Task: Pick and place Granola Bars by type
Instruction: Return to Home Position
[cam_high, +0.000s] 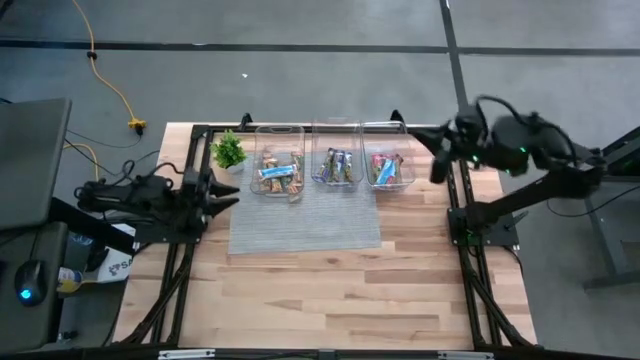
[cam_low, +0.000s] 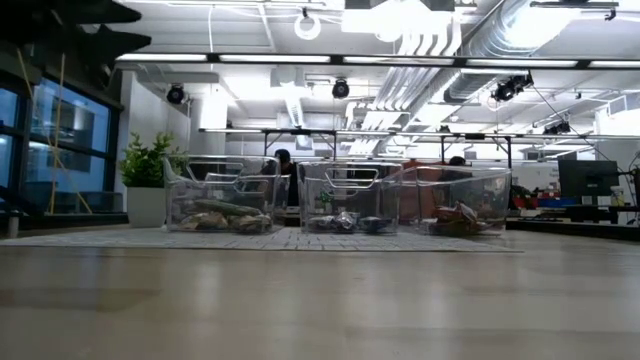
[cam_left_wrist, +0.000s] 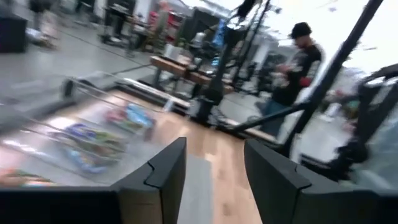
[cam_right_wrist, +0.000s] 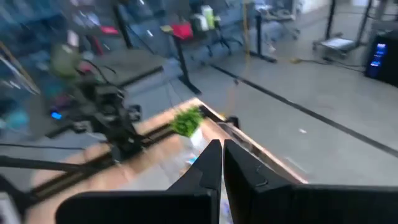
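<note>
We see a wooden table (cam_high: 350, 290) with a grey mat (cam_high: 305, 215) on it. The left arm lies left of the mat, with the left gripper (cam_high: 230, 193) just off the mat's left edge, its claw released and empty. The right arm stands right of the mat, with the right gripper (cam_high: 440, 155) beyond the mat's far right corner, its claw clenched on nothing. Three clear bins (cam_high: 337, 124) line the mat's far edge, and a small plant (cam_high: 229, 150) stands by its far left corner. The granola bars lie in the bins: tan bars (cam_high: 280, 172) at the mat's left end, blue bars (cam_high: 338, 165) at the middle and pink bars (cam_high: 386, 168) at the right end.
</note>
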